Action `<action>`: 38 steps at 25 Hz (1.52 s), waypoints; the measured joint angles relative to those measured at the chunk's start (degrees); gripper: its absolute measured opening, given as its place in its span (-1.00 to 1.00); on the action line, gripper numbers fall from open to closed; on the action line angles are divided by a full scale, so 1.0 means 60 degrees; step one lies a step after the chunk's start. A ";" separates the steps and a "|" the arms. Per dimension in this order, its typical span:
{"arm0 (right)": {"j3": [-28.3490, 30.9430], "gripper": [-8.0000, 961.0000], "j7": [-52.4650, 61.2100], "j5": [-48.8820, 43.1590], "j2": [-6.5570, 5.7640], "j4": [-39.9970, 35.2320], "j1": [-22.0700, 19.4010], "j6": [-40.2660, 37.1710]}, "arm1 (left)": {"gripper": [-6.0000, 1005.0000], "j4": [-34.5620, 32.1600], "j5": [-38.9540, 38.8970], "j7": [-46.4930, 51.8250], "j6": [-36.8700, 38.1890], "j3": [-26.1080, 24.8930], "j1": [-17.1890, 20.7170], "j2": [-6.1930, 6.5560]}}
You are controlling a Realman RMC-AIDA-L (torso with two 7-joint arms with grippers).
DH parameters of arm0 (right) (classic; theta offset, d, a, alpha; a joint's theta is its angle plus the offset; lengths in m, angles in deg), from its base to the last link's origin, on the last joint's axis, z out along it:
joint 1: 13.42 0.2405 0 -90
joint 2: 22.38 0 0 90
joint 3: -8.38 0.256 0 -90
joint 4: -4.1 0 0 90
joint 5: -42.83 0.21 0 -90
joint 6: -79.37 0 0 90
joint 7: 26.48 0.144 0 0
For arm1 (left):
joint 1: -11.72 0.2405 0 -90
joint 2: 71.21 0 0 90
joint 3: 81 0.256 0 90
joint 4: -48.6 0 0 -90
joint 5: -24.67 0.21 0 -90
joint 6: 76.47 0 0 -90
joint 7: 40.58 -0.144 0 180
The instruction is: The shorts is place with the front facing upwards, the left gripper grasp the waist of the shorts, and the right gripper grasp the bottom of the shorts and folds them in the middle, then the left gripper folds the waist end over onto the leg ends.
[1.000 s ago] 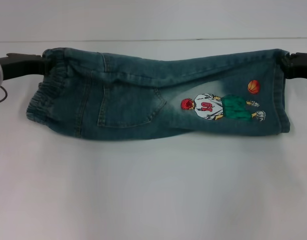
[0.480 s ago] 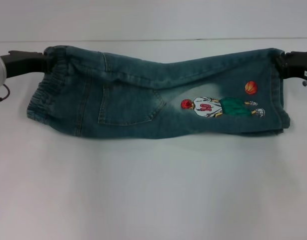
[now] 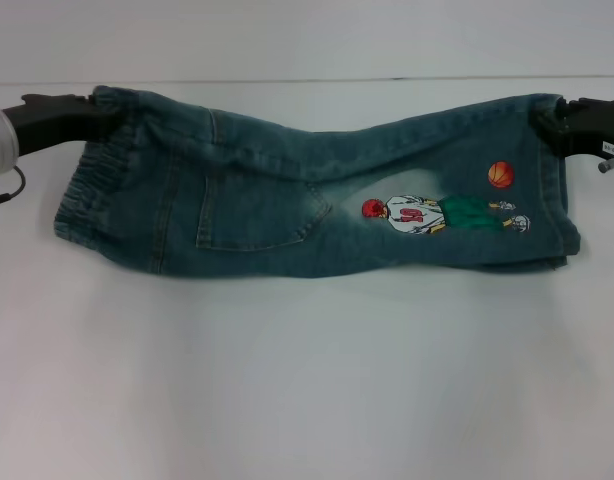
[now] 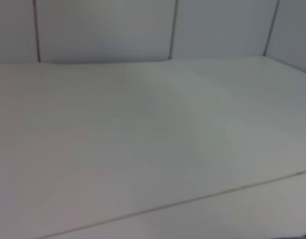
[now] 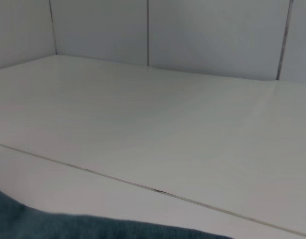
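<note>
The shorts (image 3: 267, 200) lie folded lengthwise on the white table (image 3: 307, 380), stretched left to right. The pocket side faces up, with a basketball-player print and an orange ball badge (image 3: 500, 174). The gathered waist of the shorts (image 3: 92, 185) is at the left. My left gripper (image 3: 92, 110), its wrist showing a green light, is opening at the waist's far corner. At the right are the leg ends (image 3: 562, 200), and my right gripper (image 3: 547, 120) is opening at the far corner of this bottom hem. The right wrist view catches a strip of denim (image 5: 68, 226). The left wrist view holds mostly table and wall.
A thin seam (image 3: 307, 80) crosses the table just behind the shorts, and a panelled wall (image 5: 218, 35) rises beyond it. Bare white table surface stretches in front of the shorts.
Both grippers have carried the held edge slightly away from me, the right one also a little inward. The near edge has drawn back slightly and the print looks flatter.
</note>
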 joint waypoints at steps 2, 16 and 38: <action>-0.0007 -0.51 0.0013 -0.0001 0.0000 0.0002 0.0019 0.0135 | -0.54 0.0085 -0.0139 -0.0052 -0.0249 0.0000 0.0023 0.0011; -0.0516 0.45 0.0389 -0.0047 -0.0012 -0.0042 -0.0034 0.0427 | 0.34 0.0128 -0.0083 -0.0283 -0.0376 0.0224 0.0061 0.0054; -0.0480 0.91 0.0285 0.0427 0.0000 -0.0278 -0.0342 -0.1087 | 0.75 -0.0910 -0.0145 0.0507 0.1350 -0.0082 0.1344 0.0499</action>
